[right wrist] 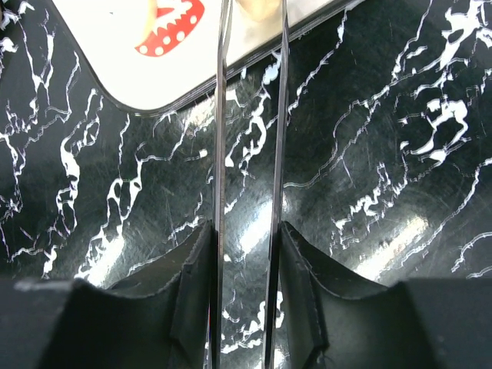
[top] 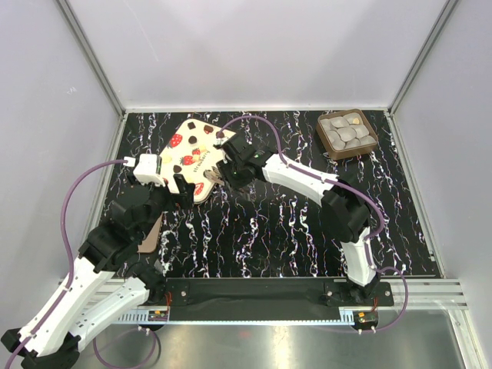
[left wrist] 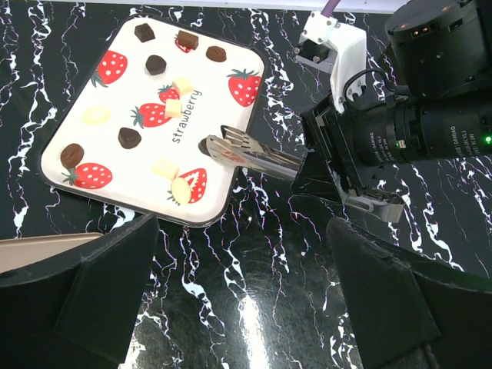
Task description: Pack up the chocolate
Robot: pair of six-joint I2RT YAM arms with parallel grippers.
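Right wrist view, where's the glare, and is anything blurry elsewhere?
Right wrist view: white glare on the table beside the tongs. Left wrist view: another streak low down, strawberry lid sharp, near fingers dark and soft. Top view: evenly lit.

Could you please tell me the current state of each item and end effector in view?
lid: flat on the table, printed side up, away from the tray.
tray: uncovered, holding round, mostly empty cups.
tongs: gripped, tips over the lid's edge.
left end effector: open, empty.
right end effector: closed on the tongs.
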